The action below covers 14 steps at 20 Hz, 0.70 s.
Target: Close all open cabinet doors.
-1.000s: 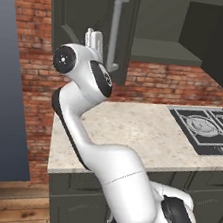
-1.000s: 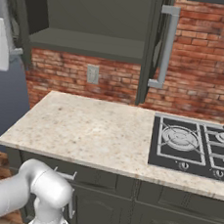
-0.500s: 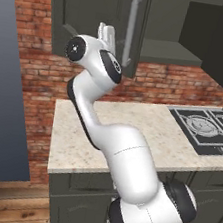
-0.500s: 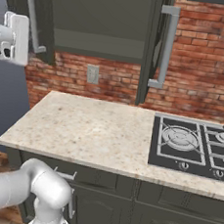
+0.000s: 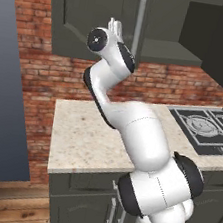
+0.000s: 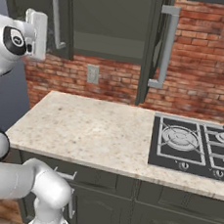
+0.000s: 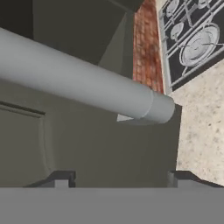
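The left dark grey-green panel cabinet door [image 6: 44,15] with its long vertical silver bar handle [image 6: 56,18] sits at eleven o'clock in the right base view, swung most of the way toward its frame but judged not yet flush. The claw [image 6: 36,34] presses against its outer face beside the handle. In the hand view the handle [image 7: 83,85] crosses just above the dark fingertips [image 7: 59,178], which stand spread and grip nothing; the claw is released, pushing with its flat.

The right dark grey-green cabinet door [image 6: 153,45] with its own silver bar handle [image 6: 165,46] stands edge-on at one o'clock, plainly open, with the dark cabinet interior [image 6: 112,20] exposed between the two. Roughly half the task is judged outstanding: seat the first door, then swing the second.

Below, the speckled beige stone surface [image 6: 87,131] is bare, and the black gas hob [image 6: 194,145] lies at four o'clock. The second door's free edge projects over the surface, so the arm has open room to approach from either side.
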Motion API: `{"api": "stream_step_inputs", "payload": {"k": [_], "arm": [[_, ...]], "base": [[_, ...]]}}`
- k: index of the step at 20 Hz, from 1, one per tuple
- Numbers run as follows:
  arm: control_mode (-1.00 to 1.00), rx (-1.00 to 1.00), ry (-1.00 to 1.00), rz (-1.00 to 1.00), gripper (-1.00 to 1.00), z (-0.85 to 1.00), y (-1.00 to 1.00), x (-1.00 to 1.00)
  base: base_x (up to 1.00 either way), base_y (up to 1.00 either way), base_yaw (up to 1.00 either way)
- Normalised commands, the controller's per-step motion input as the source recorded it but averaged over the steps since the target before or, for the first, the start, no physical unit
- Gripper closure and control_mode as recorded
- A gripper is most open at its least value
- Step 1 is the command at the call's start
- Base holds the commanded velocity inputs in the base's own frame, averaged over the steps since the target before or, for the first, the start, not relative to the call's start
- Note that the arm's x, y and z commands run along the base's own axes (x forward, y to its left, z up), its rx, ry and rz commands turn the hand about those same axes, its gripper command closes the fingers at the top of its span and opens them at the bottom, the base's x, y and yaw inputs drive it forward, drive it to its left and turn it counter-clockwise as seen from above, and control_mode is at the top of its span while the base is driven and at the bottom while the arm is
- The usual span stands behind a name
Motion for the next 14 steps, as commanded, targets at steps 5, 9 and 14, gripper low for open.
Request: {"api": "stream_step_inputs", "payload": {"k": [5,9,14], "arm": [[-1.0,0.05,0.0,0.31,-1.0,-0.13,-0.16,0.48],[-1.0,0.06,0.0,0.33,-1.0,-0.03,-0.09,0.45],[-1.0,0.04,0.01,0.27,-1.0,0.0,-0.02,0.42]], "base": [[0.0,0.0,0.0],[0.0,0.0,0.0],[0.0,0.0,0.0]]}}
